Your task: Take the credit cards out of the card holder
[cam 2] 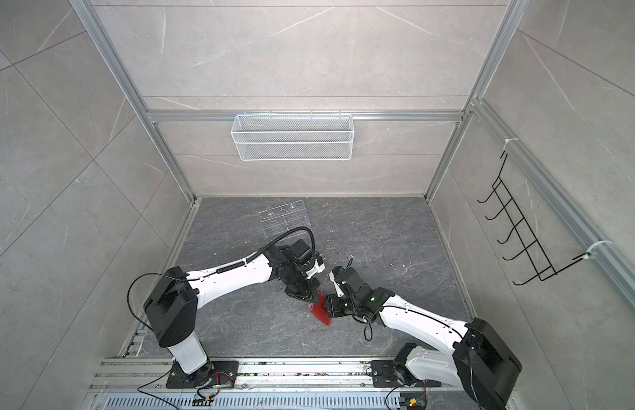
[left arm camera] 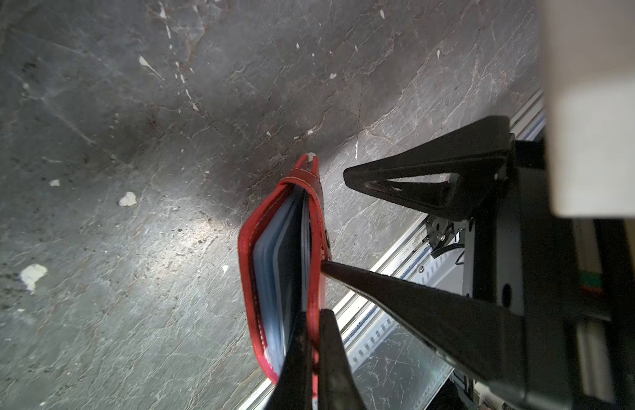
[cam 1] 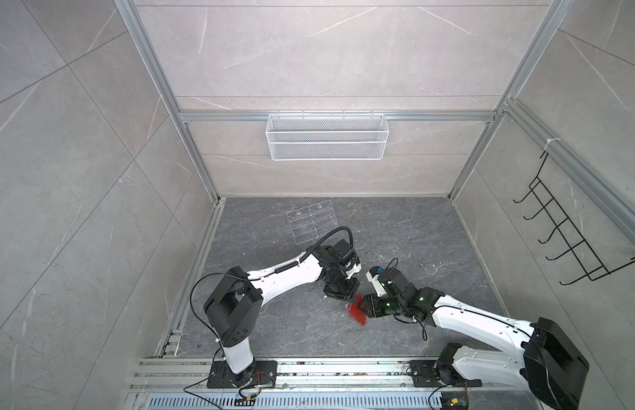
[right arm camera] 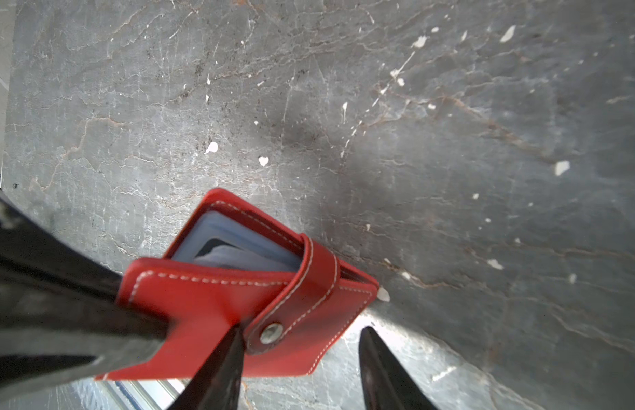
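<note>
Jaws on your left gripper (left arm camera: 314, 316) are pinched fully together on one red cover of the card holder (right arm camera: 202, 312). Those of your right gripper (right arm camera: 301, 330) stand about half apart and have hold of nothing.

In both top views the card holder (cam 1: 356, 312) hangs on edge between the two grippers over the grey tabletop (right arm camera: 450, 142). Its long side runs away from the left fingertips towards the near edge. I cannot tell whether its lower corner touches the tabletop.

Your right arm is the nearer one to the closure. The snap strap (right arm camera: 316, 284) wraps over the holder's open edge and is fastened. Its tab lies between your right fingers, hard against one and well off the other, which hangs in free air past the holder's corner. The first fingertip sits just beside the snap stud (right arm camera: 271, 333). My judgement: shift across so the tab is centred before you close.

The credit cards (right arm camera: 209, 245) show only as a dark edge inside the clear sleeves (right arm camera: 238, 234), none out yet.
</note>
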You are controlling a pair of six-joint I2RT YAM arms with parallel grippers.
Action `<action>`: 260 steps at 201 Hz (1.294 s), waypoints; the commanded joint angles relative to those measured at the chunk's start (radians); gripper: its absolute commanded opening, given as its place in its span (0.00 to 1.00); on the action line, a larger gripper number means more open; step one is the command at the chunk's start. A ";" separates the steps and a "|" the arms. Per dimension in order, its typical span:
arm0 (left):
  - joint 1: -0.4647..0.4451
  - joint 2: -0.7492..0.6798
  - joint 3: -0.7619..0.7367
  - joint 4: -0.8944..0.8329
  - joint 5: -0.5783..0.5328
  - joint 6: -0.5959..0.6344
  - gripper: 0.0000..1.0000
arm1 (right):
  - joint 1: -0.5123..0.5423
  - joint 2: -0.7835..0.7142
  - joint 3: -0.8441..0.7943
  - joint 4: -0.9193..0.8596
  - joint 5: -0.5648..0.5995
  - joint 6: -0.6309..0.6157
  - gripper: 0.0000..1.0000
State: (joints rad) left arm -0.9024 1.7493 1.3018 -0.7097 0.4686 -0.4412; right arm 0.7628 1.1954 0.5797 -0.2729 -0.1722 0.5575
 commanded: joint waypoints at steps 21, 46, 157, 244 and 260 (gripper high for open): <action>-0.007 -0.001 0.039 -0.002 0.069 0.016 0.00 | 0.002 0.032 -0.007 -0.035 0.116 0.015 0.45; -0.007 0.001 0.039 -0.002 0.076 0.016 0.00 | 0.002 0.027 -0.007 -0.042 0.150 0.013 0.40; -0.007 0.024 0.040 -0.027 0.091 0.031 0.00 | 0.006 0.053 0.015 -0.070 0.240 -0.009 0.23; 0.008 0.056 0.033 -0.063 0.083 0.084 0.00 | 0.006 0.050 0.052 -0.166 0.372 0.015 0.03; 0.010 0.062 0.032 -0.069 0.076 0.089 0.00 | 0.006 0.041 0.058 -0.186 0.395 0.018 0.00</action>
State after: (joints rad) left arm -0.8856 1.8137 1.3163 -0.6250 0.4732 -0.3962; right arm 0.7921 1.2308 0.6350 -0.3286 0.0265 0.5610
